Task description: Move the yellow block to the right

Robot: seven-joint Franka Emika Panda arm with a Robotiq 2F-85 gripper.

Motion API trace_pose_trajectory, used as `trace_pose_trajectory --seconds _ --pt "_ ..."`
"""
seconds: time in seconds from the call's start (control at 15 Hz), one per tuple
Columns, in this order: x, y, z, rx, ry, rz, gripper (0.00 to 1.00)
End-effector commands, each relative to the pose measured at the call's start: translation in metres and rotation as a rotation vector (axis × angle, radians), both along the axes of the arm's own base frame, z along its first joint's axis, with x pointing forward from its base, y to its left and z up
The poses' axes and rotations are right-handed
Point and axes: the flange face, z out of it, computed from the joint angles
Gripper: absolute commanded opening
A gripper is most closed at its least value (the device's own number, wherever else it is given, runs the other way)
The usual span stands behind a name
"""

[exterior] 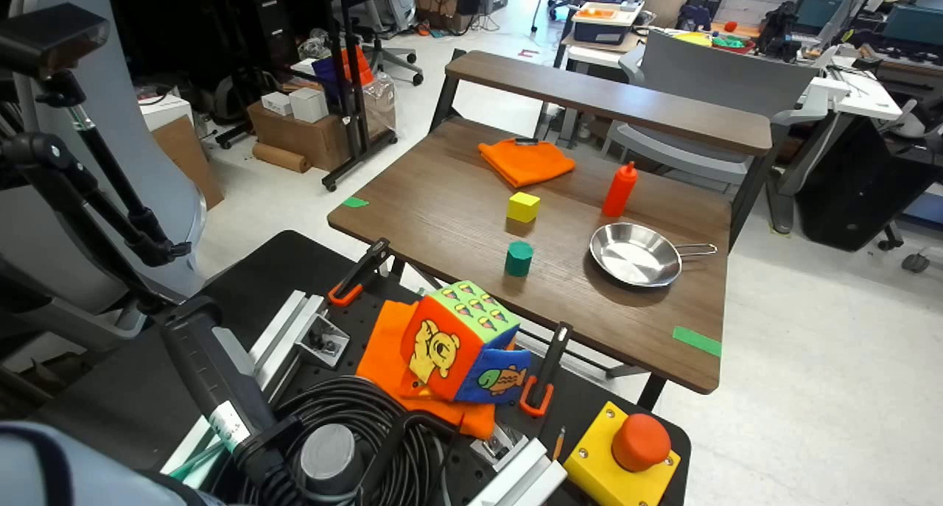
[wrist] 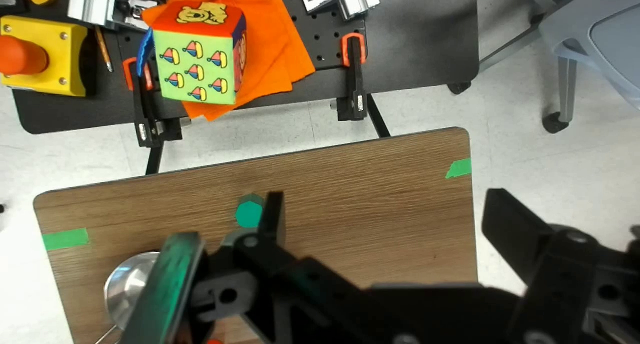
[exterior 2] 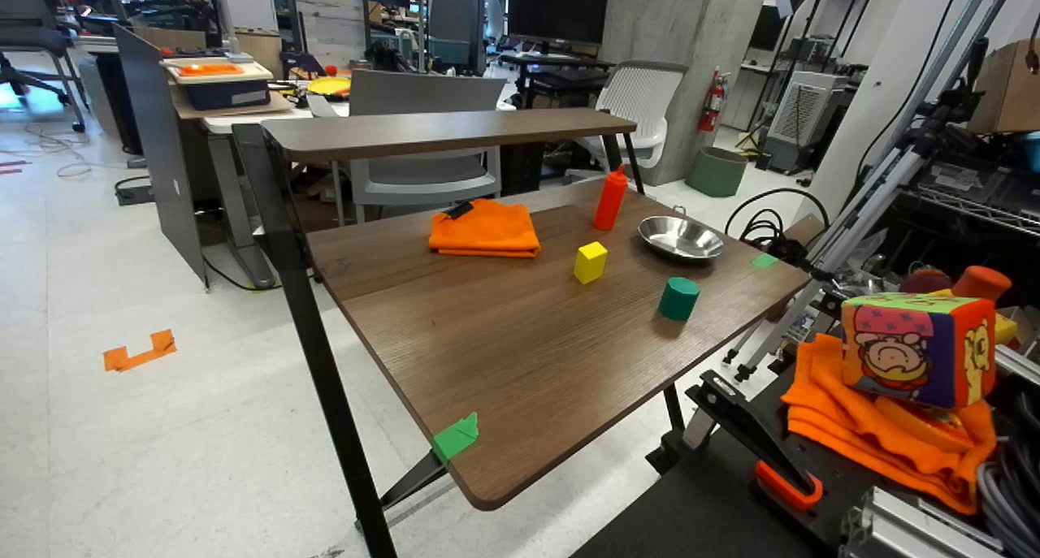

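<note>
on the brown table (exterior: 435, 173), apart from a wide-spread gripper (wrist: 384, 211): the yellow block (exterior: 523, 207)

shows in both exterior views, resting on the wood near the middle of the frame, clear of the gripper. in an exterior view, sits a little above and to the right of the frame's centre: near the green cylinder (exterior: 519, 259) and directly above it, below the folded orange cloth (exterior: 527, 163), left of the steel pan (exterior: 635, 254), apart from all three. in an exterior view, sits to the lower left of the red bottle (exterior 2: 610, 199), with the cylinder at lower right and the cloth at left.

in the wrist view, cannot make out the block, with much of the lower frame covered by the gripper's dark body; cannot tell its exact line from the tool. can see the fingers (wrist: 515, 234) standing far apart, one near the middle of the frame and one toward the right edge, with brown wood showing between. can find the cylinder just left of the finger near the middle, and the pan at lower left, partly hidden. at upper left, can see the multicoloured cube (wrist: 197, 56) on an orange towel (wrist: 275, 53), both on the black table (wrist: 415, 43).
</note>
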Motion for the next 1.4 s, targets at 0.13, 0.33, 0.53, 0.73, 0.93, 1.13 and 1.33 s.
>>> trace_pose_trajectory --seconds 0.13,0.33,0.53,0.73,0.93,1.13,1.33 --pt "0.048 -0.01 -0.042 -0.052 -0.043 -0.003 1.0" --pt "0.084 -0.018 -0.083 -0.13 -0.049 0.064 1.0" --pt "0.119 -0.022 -0.129 -0.178 -0.065 0.094 1.0" --pt "0.152 -0.021 -0.177 -0.19 -0.054 0.133 1.0" --pt "0.181 -0.016 -0.22 -0.164 -0.012 0.139 1.0" --pt "0.208 -0.013 -0.257 -0.163 0.022 0.136 1.0" --pt "0.229 -0.012 -0.285 -0.17 0.051 0.138 1.0"
